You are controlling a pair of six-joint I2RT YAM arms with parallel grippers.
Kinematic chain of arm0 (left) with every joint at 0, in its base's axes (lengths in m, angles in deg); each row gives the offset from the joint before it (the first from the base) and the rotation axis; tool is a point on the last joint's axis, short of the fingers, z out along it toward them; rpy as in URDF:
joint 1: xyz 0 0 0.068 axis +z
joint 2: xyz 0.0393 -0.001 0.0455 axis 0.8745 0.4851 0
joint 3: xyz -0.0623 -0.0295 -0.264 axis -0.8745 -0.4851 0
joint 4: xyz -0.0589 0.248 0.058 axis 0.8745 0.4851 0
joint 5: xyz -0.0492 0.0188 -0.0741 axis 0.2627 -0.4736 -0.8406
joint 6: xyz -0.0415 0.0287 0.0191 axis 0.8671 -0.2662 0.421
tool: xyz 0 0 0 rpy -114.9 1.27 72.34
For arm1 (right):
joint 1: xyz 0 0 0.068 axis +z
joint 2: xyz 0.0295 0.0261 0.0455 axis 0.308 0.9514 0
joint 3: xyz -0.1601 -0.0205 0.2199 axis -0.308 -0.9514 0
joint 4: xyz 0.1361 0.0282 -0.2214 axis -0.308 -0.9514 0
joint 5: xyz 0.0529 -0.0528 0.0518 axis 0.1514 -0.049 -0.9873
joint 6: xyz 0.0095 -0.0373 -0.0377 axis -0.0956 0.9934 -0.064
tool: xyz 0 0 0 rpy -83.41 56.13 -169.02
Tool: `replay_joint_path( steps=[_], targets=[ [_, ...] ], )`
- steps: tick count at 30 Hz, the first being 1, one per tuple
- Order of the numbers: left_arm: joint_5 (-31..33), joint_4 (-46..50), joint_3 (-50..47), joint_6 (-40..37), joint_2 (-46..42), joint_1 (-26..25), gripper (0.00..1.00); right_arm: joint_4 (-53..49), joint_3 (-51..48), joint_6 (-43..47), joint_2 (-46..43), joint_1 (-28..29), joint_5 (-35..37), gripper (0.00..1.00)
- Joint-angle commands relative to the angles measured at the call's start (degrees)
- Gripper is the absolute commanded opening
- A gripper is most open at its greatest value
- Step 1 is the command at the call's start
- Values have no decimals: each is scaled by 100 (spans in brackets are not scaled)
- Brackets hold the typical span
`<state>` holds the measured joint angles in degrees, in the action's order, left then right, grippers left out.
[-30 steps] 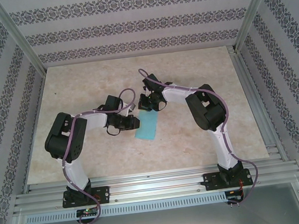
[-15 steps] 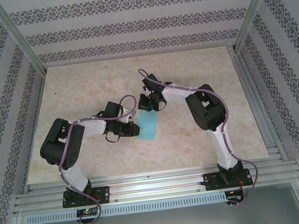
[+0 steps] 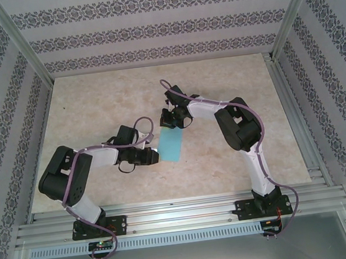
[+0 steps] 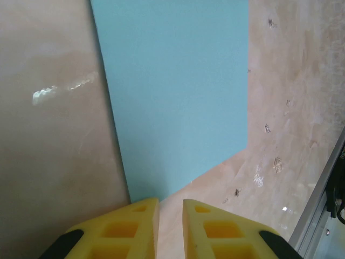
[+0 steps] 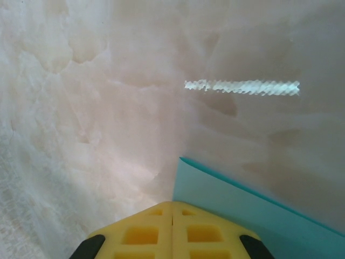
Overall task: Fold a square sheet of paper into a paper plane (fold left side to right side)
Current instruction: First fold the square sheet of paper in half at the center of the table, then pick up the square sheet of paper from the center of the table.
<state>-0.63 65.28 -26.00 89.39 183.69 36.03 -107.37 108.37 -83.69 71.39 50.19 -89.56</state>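
Just ahead of left tool [image 4: 170, 203], paper [image 4: 178, 91]

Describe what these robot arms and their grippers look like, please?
Both the left arm and the right arm are built of white links joined by chunky black blocks. A mauve cable runs along each. The left gripper and right gripper each have two yellow fingers moulded with square hollows, with black parts at the outer edges.
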Motion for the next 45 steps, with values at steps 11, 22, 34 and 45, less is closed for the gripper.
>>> replay_joint_path(
  steps=[11, 22, 34, 45],
  targets=[
    [794, 1279, 370, 121, -1697, -140, 50, -1080, 370, 844, -1218, -168, 512, 31],
    [711, 410, 499, 1416, -730, -92, 62, 656, -3137, -357, -3446, -318, 301, 43],
    [661, 233, 715, 1563, 193, -91, 51, 904, -3636, -745, -3104, 69, 454, 37],
    [392, 376, 618, 1472, 188, -181, 36, 769, -3595, -854, -2878, 202, 578, 35]
  ],
)
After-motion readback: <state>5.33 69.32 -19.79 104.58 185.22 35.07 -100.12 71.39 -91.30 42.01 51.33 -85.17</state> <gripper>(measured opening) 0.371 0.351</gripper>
